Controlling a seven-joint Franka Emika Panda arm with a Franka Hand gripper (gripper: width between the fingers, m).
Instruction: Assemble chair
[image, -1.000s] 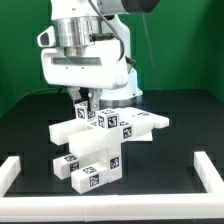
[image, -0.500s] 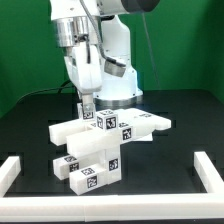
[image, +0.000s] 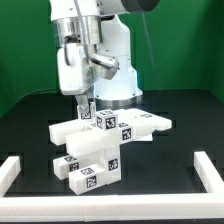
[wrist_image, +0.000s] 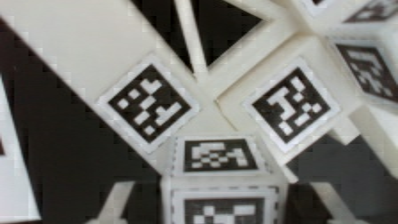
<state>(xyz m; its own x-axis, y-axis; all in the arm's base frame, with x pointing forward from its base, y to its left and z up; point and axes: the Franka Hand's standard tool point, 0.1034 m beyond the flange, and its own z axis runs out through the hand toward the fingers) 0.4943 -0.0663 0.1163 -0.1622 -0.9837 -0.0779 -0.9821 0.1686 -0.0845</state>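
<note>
Exterior view: the claw (image: 85, 110) grips a small tagged cube (image: 84, 114) atop the white chair parts (image: 100, 150).

A black tabletop (image: 180, 140) spreads below the jaws on every side. Low white border rails (image: 208, 172) edge it, well apart from the jaws and nearer the camera. A green backdrop (image: 190, 50) stands behind the jaws, beyond the table.

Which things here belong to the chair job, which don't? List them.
Job: chair parts, stacked; small tagged cube on top; gripper at that cube.
Not job: border rails, black table, green backdrop.
</note>
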